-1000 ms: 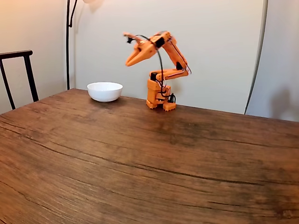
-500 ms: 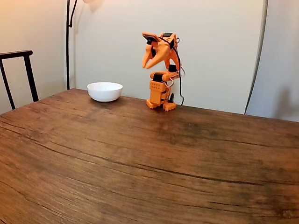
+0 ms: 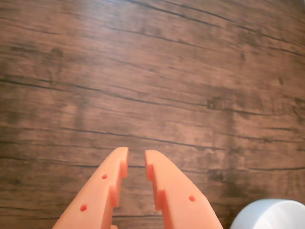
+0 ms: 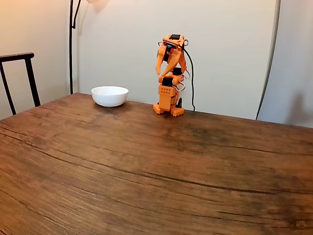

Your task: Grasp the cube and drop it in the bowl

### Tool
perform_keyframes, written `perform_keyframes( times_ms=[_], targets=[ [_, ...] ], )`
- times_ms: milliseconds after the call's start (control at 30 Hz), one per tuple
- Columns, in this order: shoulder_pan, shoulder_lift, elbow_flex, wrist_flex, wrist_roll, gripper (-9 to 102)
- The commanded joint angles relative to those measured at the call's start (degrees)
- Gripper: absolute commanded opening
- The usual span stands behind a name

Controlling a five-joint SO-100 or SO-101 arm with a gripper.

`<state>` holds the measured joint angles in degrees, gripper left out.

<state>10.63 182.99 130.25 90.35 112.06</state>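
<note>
Dark, heavily grained wood fills the foreground: a broad table [image 4: 146, 166] with long wavy lines and cracks running across its planks, set against a plain pale wall. At the far edge stands a small orange arm [image 4: 168, 93], its blocky plastic base planted on the tabletop and its links folded tightly upright above it, a black cable [image 4: 190, 73] looping down behind. The gripper [image 4: 161, 67] hangs from the top of the fold, tip pointing down, well above the wood and directly over the base.

From the wrist view, the gripper [image 3: 137, 160] shows as two notched, tapered orange fingers [image 3: 105, 191] with small round holes in their flanks; a narrow gap separates the tips, and nothing sits between them, only bare brown grain beneath.

To the left of the arm in the fixed view, the bowl [image 4: 109, 96] rests near the table's back edge, a round, shallow, glossy white dish with smooth sloping sides, standing apart from the base. In the wrist view its rim [image 3: 271, 214] curves into the lower right corner. The bowl's inside cannot be seen from the fixed view's low angle, and where the cube lies cannot be told.

A dark chair back [image 4: 19, 78] stands at the left, beside a thin black lamp pole [image 4: 71, 46] rising along the wall.
</note>
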Motion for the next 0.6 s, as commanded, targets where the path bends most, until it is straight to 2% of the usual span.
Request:
perform_keyframes(
  times_ms=[0, 200, 567],
  targets=[
    [-1.7, 0.2, -0.3, 0.1, 0.4, 3],
    [-4.2, 8.3, 3.4, 0.6, -0.4, 3],
    [-6.1, 7.5, 12.7, 0.8, -2.7, 3]
  ],
)
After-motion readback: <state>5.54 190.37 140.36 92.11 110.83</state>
